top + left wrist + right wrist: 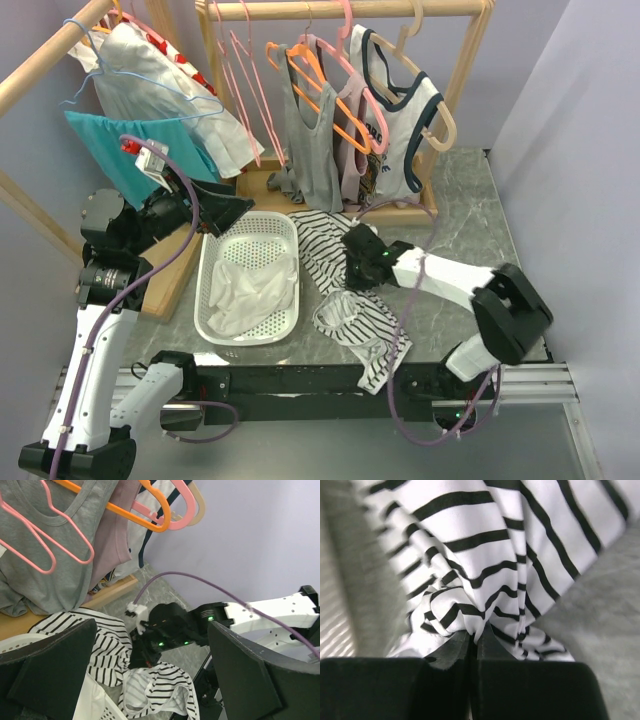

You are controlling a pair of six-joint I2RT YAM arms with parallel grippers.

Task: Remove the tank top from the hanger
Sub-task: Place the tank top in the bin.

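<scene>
Right gripper [474, 632] is clamped on a fold of the striped tank top [375, 325], which is laid lengthwise alongside the white basket [204, 285].

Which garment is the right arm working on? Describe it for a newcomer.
Find the wooden rack at the back, then the white basket in front of it. Right of the basket a crumpled top lies on the table, pinched in the right tool. It alone has black-and-white stripes; the hung tops behind it are unstriped.
</scene>
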